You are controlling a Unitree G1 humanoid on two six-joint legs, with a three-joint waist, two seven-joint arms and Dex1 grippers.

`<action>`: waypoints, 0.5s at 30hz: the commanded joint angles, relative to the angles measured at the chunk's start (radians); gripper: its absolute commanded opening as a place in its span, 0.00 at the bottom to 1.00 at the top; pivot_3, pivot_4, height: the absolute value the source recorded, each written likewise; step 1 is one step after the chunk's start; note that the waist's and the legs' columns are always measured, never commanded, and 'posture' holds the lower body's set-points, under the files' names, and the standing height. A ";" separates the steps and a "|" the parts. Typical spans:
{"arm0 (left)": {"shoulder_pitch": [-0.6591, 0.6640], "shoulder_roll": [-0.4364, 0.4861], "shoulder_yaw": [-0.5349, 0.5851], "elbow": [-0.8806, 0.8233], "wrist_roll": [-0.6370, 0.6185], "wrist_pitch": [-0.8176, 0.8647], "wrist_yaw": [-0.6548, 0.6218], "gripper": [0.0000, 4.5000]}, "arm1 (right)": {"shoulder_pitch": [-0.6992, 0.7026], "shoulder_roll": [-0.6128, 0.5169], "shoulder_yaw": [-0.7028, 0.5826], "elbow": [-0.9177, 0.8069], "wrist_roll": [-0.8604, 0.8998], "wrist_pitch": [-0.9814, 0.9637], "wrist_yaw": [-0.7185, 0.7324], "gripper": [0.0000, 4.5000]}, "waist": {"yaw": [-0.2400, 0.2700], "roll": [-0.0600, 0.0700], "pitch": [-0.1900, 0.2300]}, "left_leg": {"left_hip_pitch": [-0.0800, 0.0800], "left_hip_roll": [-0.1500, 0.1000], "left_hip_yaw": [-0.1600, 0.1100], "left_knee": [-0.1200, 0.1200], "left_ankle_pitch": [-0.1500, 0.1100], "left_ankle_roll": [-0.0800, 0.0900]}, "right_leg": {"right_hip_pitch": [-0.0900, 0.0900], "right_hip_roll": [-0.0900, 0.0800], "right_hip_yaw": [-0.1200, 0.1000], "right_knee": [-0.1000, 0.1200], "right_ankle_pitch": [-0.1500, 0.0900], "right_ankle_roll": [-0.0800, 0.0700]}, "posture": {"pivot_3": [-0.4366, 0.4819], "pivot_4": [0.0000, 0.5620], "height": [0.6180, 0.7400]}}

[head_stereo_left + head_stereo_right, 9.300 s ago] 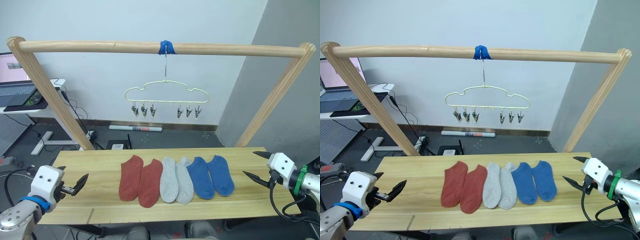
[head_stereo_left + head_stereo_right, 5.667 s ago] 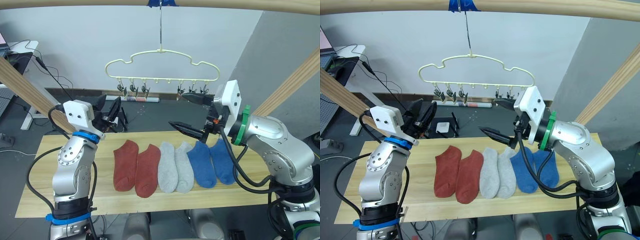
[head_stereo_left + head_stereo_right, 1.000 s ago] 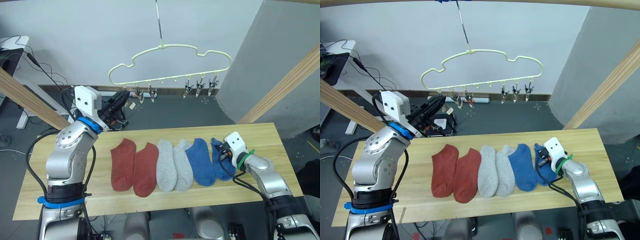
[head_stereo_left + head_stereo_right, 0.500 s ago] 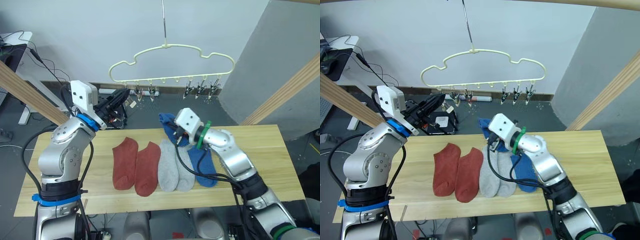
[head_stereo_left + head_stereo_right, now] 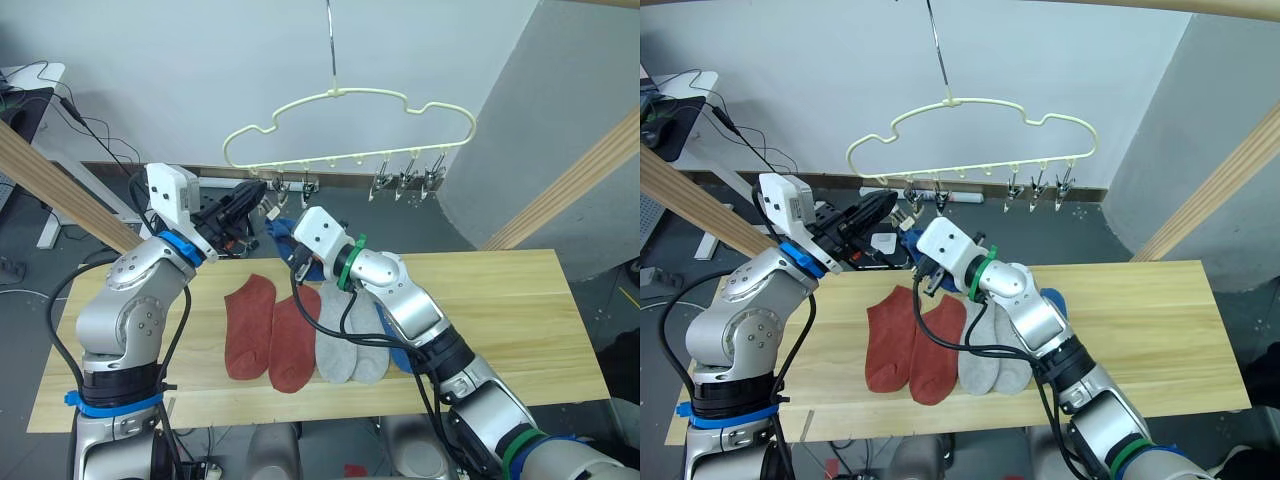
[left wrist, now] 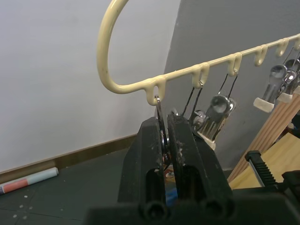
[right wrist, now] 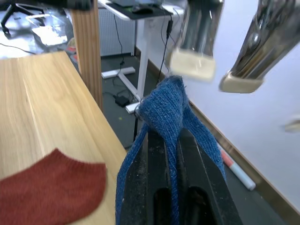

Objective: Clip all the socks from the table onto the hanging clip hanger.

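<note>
Wooden table [image 5: 560, 330] below; your right gripper [image 7: 169, 140] clamps a blue sock [image 7: 164, 105], cuff up toward clips; left gripper [image 6: 165, 140] pinches leftmost clip [image 6: 159, 117].

White wall [image 5: 180, 70] meets dark grey floor [image 5: 330, 225] at wooden baseboard [image 5: 130, 172]. Grey partition [image 5: 560, 120] right of wall. White desk [image 5: 25, 85] left, cables [image 5: 95, 140] beside it.

Ribbed knit blue sock [image 7: 165, 115]; matt grainy wooden table [image 5: 520, 300]; glossy cream hanger [image 6: 140, 84] with shiny metal clips [image 6: 216, 112]; matt black fingers [image 6: 150, 154]
</note>
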State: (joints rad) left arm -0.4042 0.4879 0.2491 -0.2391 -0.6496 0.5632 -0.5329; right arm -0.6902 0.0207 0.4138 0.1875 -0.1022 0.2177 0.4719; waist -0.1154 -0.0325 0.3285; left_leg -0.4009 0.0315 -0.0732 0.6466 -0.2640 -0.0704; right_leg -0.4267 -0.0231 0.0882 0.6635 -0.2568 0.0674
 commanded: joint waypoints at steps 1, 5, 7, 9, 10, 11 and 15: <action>0.006 0.001 0.013 -0.048 -0.015 -0.001 0.006 0.00 | -0.028 0.036 -0.008 -0.009 0.008 -0.042 -0.010 0.01 | 0.000 0.000 0.000 | 0.000 0.000 0.000 0.000 0.000 0.000 | 0.000 0.000 0.000 0.000 0.000 0.000 | 0.32 0.59 0.94; 0.010 -0.001 0.011 -0.052 -0.017 0.001 0.013 0.00 | -0.035 0.052 -0.018 -0.003 0.011 -0.057 -0.016 0.01 | 0.000 0.000 0.000 | 0.000 0.000 0.000 0.000 0.000 0.000 | 0.000 0.000 0.000 0.000 0.000 0.000 | 0.33 0.59 0.94; 0.014 0.000 0.013 -0.053 -0.020 0.006 0.018 0.00 | -0.037 0.057 -0.024 -0.007 0.014 -0.060 -0.020 0.01 | 0.000 0.000 0.000 | 0.000 0.000 0.000 0.000 0.000 0.000 | 0.000 0.000 0.000 0.000 0.000 0.000 | 0.33 0.59 0.94; 0.018 0.000 0.018 -0.053 -0.029 0.013 0.023 0.00 | -0.038 0.058 -0.028 -0.009 0.016 -0.063 -0.022 0.01 | 0.000 0.000 0.000 | 0.000 0.000 0.000 0.000 0.000 0.000 | 0.000 0.000 0.000 0.001 0.000 0.000 | 0.33 0.59 0.94; 0.019 -0.004 0.026 -0.053 -0.043 0.018 0.027 0.00 | -0.039 0.058 -0.029 -0.010 0.016 -0.063 -0.022 0.01 | 0.000 0.000 0.000 | 0.000 0.000 0.000 0.000 0.000 0.000 | 0.000 0.000 0.000 0.001 0.000 0.000 | 0.33 0.59 0.94; 0.019 -0.007 0.035 -0.051 -0.053 0.024 0.034 0.00 | -0.040 0.059 -0.030 -0.010 0.017 -0.063 -0.022 0.01 | 0.000 0.000 0.000 | 0.000 0.000 0.000 0.000 0.000 0.000 | 0.000 0.000 0.000 0.000 0.000 0.000 | 0.33 0.59 0.94; 0.017 -0.008 0.043 -0.045 -0.061 0.030 0.046 0.24 | -0.042 0.062 -0.034 -0.006 0.016 -0.064 -0.023 0.00 | 0.000 0.000 0.000 | 0.000 0.000 0.000 0.000 0.000 0.000 | 0.000 0.000 0.000 0.000 0.000 0.000 | 0.33 0.59 0.94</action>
State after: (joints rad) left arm -0.3959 0.4798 0.2769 -0.2557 -0.6960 0.5866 -0.4906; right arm -0.7089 0.0615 0.3921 0.2049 -0.0962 0.1836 0.4554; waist -0.1151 -0.0326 0.3285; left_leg -0.4010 0.0315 -0.0736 0.6468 -0.2640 -0.0704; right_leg -0.4267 -0.0232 0.0880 0.6639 -0.2568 0.0674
